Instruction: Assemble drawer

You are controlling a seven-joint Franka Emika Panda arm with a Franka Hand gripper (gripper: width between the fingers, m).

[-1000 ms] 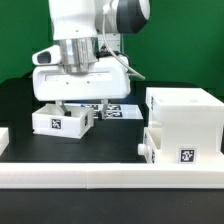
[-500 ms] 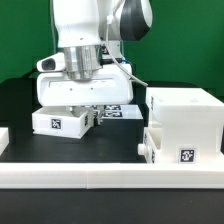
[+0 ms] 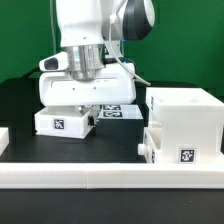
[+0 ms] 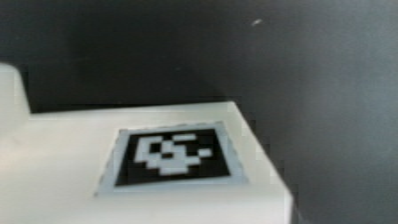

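though the tool (image 3: 84, 104) sits low over the right end of the small tray (image 3: 65, 122), the casing (image 3: 183, 115) stands well apart to the exterior view's right. the tool is nearly closed.

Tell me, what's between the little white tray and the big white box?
In the exterior view, only bare black table lies between small tray and casing; the marker board sits just behind.

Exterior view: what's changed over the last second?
The arm and its end effector shifted toward the exterior view's right, and the small tray under it seems to have slid slightly the same way; it is now gripped. The big casing and the marker board stayed put.
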